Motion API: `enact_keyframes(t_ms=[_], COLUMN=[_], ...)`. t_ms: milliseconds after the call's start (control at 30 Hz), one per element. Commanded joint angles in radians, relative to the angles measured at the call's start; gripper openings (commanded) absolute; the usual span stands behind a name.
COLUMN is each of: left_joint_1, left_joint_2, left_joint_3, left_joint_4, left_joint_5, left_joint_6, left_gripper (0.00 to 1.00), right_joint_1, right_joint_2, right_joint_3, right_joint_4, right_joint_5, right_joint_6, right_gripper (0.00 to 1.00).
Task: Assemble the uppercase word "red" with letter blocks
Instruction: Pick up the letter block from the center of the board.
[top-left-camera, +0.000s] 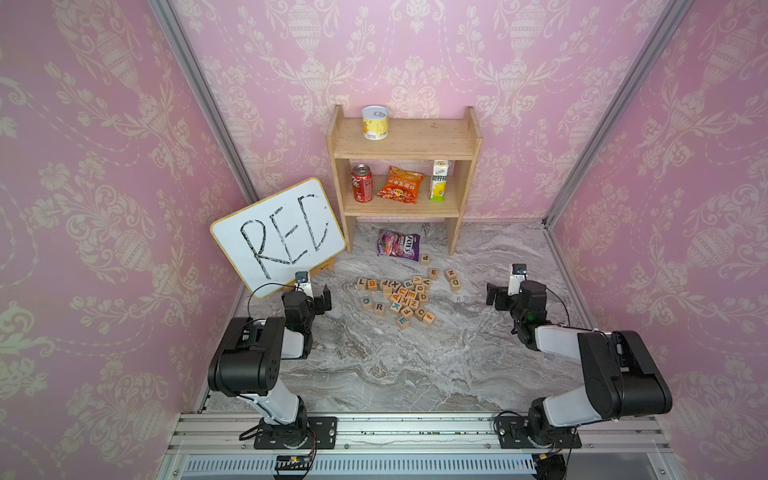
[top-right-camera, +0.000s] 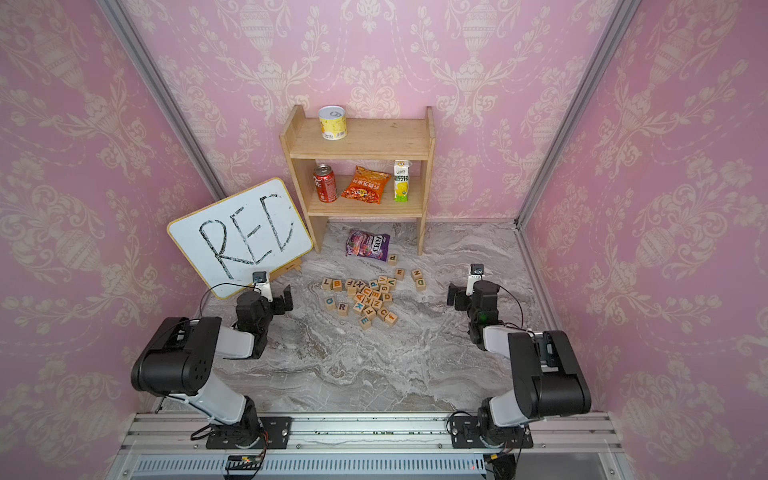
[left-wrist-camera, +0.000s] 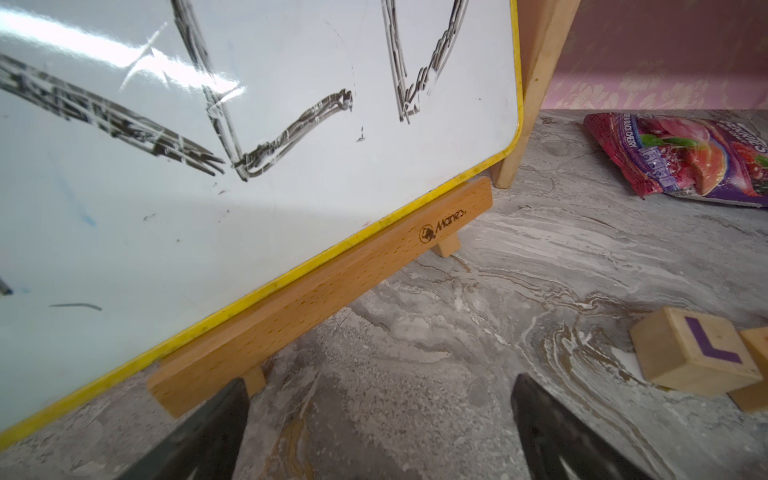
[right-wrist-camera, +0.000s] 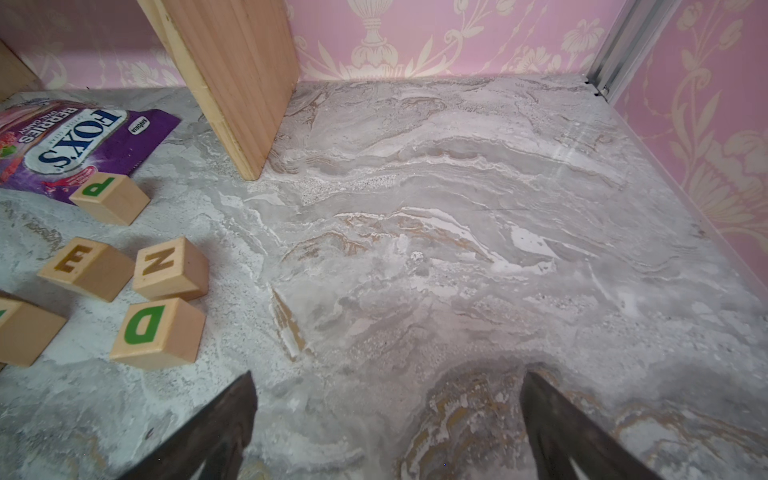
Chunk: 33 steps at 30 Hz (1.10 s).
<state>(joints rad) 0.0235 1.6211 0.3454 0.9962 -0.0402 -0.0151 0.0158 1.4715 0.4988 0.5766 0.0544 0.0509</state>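
Several wooden letter blocks lie scattered mid-table. The dark purple R block (top-left-camera: 379, 306) (top-right-camera: 342, 307) sits at the pile's near left. At the pile's near edge lies the teal E block (top-left-camera: 402, 321) (top-right-camera: 365, 321). Apart on the right is the green D block (top-left-camera: 455, 283) (top-right-camera: 420, 282) (right-wrist-camera: 156, 332). My left gripper (top-left-camera: 325, 297) (left-wrist-camera: 378, 382) hovers left of the pile, open and empty, facing the whiteboard's foot. Right of the D block, my right gripper (top-left-camera: 494, 296) (right-wrist-camera: 388, 376) stands open over bare marble.
A whiteboard (top-left-camera: 278, 235) reading RED leans on a wooden stand at back left. A wooden shelf (top-left-camera: 405, 166) with cans and snacks stands at the back. A purple candy bag (top-left-camera: 398, 244) lies before it. Orange E (top-left-camera: 433, 273) and orange D (top-left-camera: 423, 296) blocks lie in the pile.
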Motion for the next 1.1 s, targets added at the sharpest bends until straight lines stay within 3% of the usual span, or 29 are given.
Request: enact_keyframes(t_ms=[0,200,400,633,1067], left_joint_1=[-0.017,-0.050,-0.073,-0.139,-0.287], left_joint_2=[-0.049,-0.133,-0.279,-0.364,-0.391], left_joint_3=[0.008,0.008,0.123,0.246,0.445], left_joint_4=[-0.037,-0.105,-0.444,-0.767,-1.172], left_joint_5=[-0.034,-0.108,-0.094,-0.064,-0.104], left_joint_6=[0.027,0.046,0.031,-0.024,-0.164], left_gripper=[0.99,0.99,0.99,0.99,0.99], right_joint_1=[0.008,0.021,0.077,0.116,0.354], right_joint_2=[-0.033,-0.033,-0.008,0.059,0.047], right_joint_3=[0.137,0.239,0.389,0.572,0.743], right_joint_4=[-0.282,-0.478,-0.719,-0.952,-1.122], right_joint_5=[0.026,-0.013,0.036,-0.040,-0.054], right_joint_6=[-0.021,0.014,0.047,0.173,0.230], right_gripper=[1.00,1.00,1.00,1.00,1.00])
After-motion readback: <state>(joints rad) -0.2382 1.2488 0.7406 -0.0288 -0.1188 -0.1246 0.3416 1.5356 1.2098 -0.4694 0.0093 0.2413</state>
